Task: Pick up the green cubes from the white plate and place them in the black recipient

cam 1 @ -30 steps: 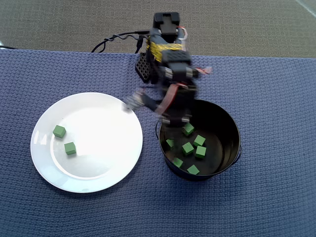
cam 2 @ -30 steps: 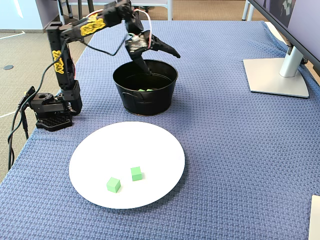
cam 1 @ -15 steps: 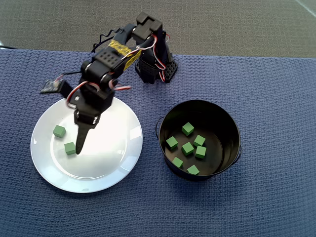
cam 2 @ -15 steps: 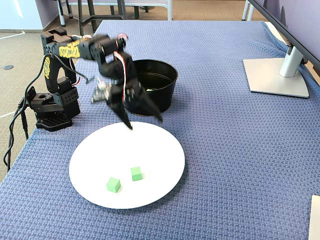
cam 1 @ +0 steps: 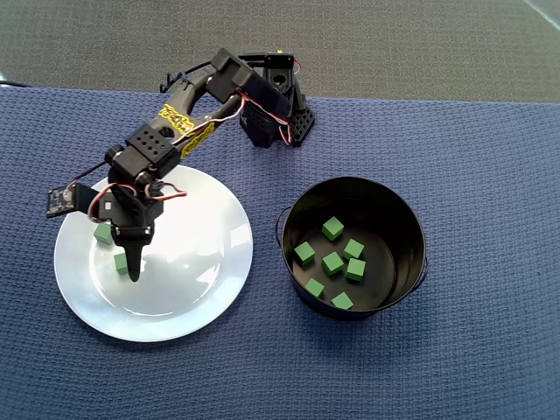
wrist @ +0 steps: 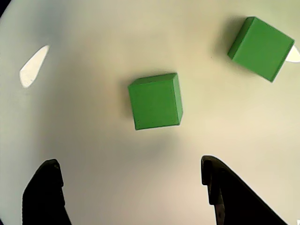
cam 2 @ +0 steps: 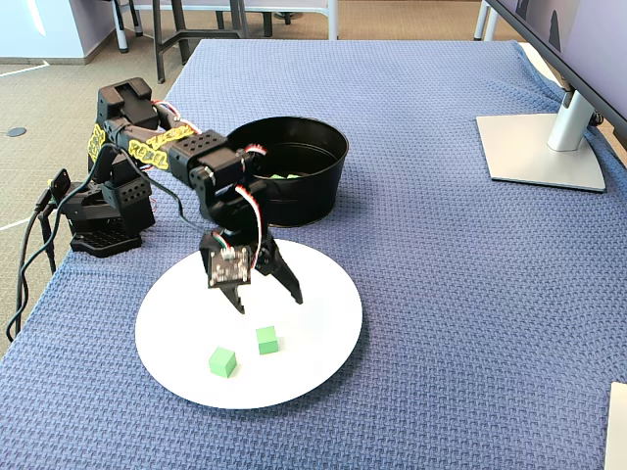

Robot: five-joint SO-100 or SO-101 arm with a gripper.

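Two black fingers of the tool (wrist: 131, 192) hang spread and empty over the white plate (cam 1: 201, 297), just short of the nearer of two green cubes (wrist: 155, 101), light and stiff-looking, best pinched across opposite flat faces.

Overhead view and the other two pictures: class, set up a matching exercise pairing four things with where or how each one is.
Things:
1. claw
2. white plate
3. black pot
4. blue cloth

States:
a. holds seven green cubes
b. covers the table
c. open, above the plate
d. holds two green cubes

Pairs: 1-c, 2-d, 3-a, 4-b
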